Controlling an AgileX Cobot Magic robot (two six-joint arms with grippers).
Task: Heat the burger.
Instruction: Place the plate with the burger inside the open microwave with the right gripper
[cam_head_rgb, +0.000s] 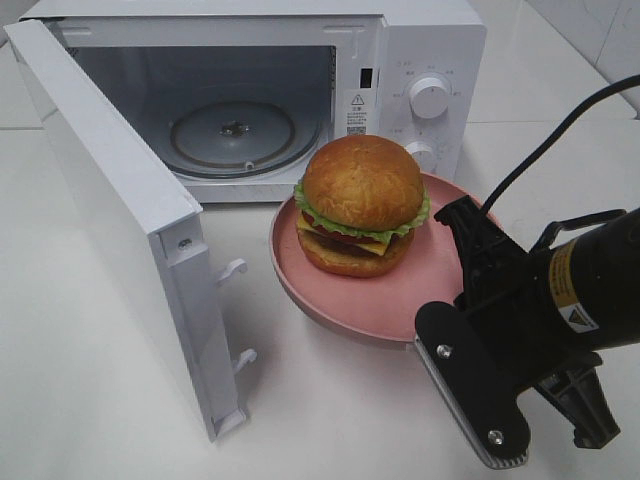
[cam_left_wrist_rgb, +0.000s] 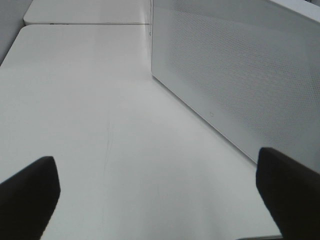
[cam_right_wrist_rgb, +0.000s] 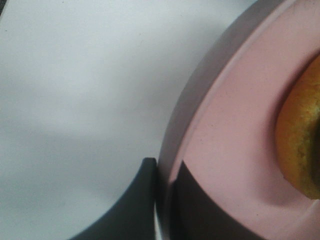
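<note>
the burger (cam_head_rgb: 362, 205) stands upright, its long axis vertical: glossy bun on top, then a lettuce frill, tomato, cheese and patty, with the bottom bun flat on the pink plate (cam_head_rgb: 345, 300). it is round and faces no particular way, though a corner of yellow cheese droops on its near side. it is the only thing on the plate and sits toward the plate's far left part. the plate is just in front of the microwave (cam_head_rgb: 430, 40), right of the open door (cam_head_rgb: 110, 200).

the door is swung out to the near left. inside the oven, only a glass turntable (cam_head_rgb: 232, 135) shows. the front panel carries a warning-triangle label (cam_head_rgb: 357, 112) with small print and a code square, too small to read. to its right are two white knobs, upper (cam_head_rgb: 430, 96) and lower (cam_head_rgb: 422, 155), with tiny unreadable markings. a yellow label (cam_head_rgb: 567, 275) on the right arm cannot be read either.

the right gripper (cam_right_wrist_rgb: 164, 162) is clamped on the plate's near right rim, one finger on the outside of the rim and one inside it. the left gripper (cam_left_wrist_rgb: 159, 192) is spread wide with nothing in it, above the white table (cam_left_wrist_rgb: 100, 100) beside the door's perforated outer face.
</note>
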